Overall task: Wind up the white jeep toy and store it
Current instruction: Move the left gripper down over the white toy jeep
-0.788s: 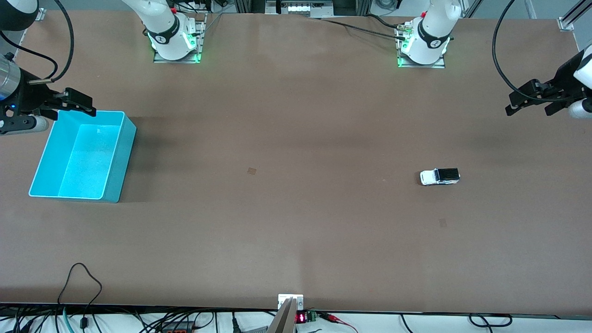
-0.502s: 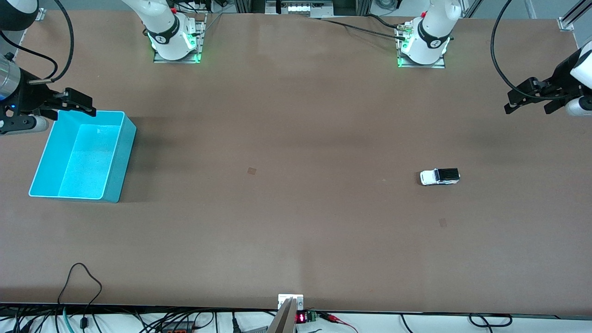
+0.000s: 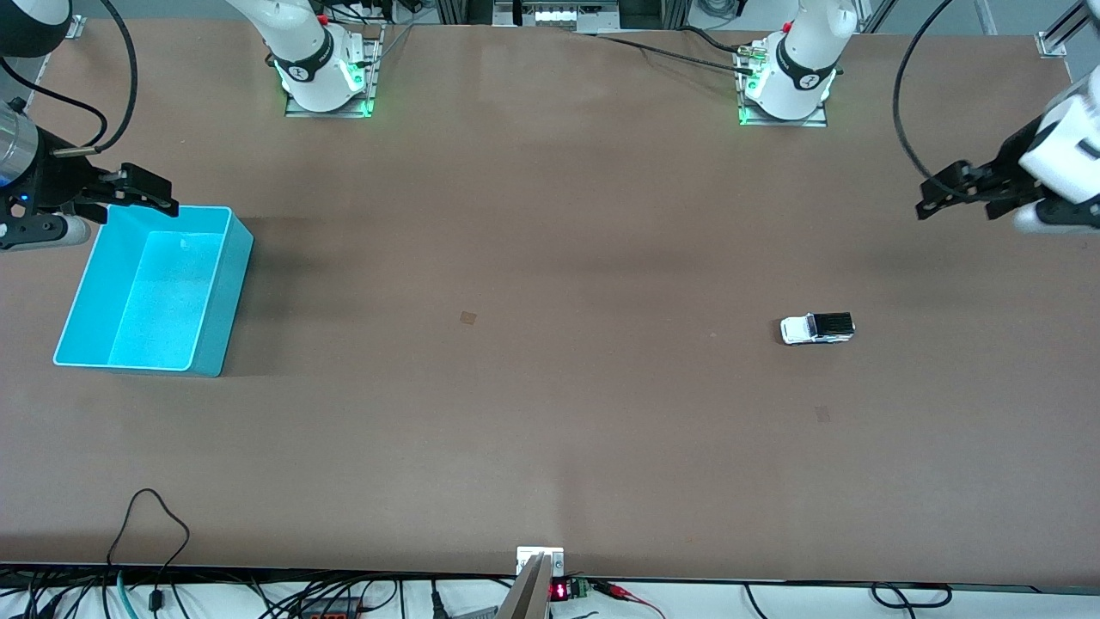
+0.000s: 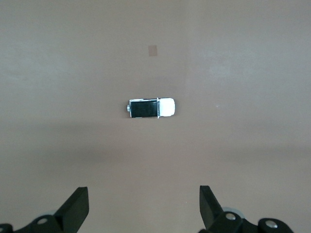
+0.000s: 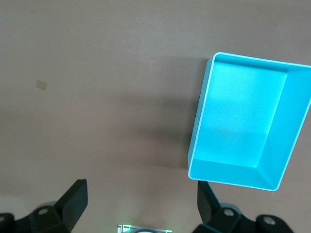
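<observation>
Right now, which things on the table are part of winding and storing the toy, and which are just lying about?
Part of the job:
white jeep toy, on the table toward the left arm's end
cyan bin, toward the right arm's end
left gripper, open
right gripper, open, over the bin's corner

Lying about:
black cable at the table's near edge
</observation>
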Robot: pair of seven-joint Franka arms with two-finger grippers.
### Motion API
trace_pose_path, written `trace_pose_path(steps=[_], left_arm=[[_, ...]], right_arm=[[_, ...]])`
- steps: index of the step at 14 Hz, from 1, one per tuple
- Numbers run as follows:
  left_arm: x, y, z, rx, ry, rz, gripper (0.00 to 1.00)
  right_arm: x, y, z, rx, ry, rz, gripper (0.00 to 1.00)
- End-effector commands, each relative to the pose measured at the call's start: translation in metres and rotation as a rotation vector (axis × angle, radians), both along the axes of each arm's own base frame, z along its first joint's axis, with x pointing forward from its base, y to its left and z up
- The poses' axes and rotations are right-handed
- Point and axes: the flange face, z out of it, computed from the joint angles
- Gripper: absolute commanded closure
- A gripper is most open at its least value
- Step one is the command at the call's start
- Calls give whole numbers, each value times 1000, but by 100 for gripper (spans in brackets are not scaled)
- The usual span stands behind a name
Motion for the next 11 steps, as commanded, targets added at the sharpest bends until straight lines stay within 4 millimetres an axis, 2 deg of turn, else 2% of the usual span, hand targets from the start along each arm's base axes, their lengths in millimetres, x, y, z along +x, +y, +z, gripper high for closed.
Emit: trace_pose_path(steps=[1, 8, 11], left_arm=[[-4, -9, -37, 20, 4, -55, 0], [19, -10, -170, 6, 157, -126, 0], [28, -9, -215, -16, 166, -309, 0]], right_arm=[[0, 2, 5, 16, -10, -4, 0], [0, 1, 5, 16, -10, -5, 0], [0, 1, 5, 16, -10, -5, 0]])
